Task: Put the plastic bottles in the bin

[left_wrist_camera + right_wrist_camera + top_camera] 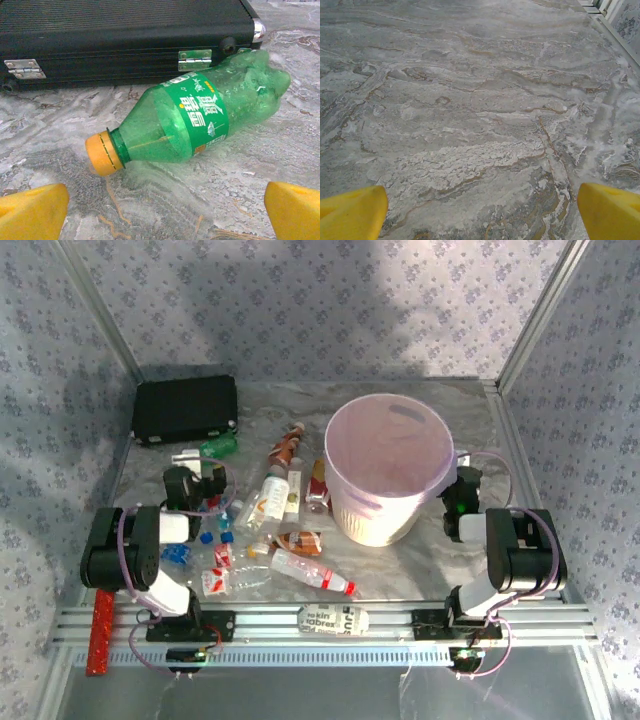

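Note:
The pale pink bin [386, 472] stands upright at the middle right of the marble table. Several plastic bottles lie to its left, among them a clear one with a red cap [312, 573] and one with a white label [270, 498]. A green bottle [195, 117] with an orange cap [102, 152] lies on its side just in front of my left gripper [162, 215], which is open and empty. In the top view this green bottle [220, 447] is beyond the left gripper [196, 478]. My right gripper [481, 212] [462, 492] is open over bare table, right of the bin.
A flat black case [125, 35] lies right behind the green bottle, at the far left [186, 407]. A printed strip [333, 619] and a red bar [100, 632] rest by the front rail. Patterned walls close in the table.

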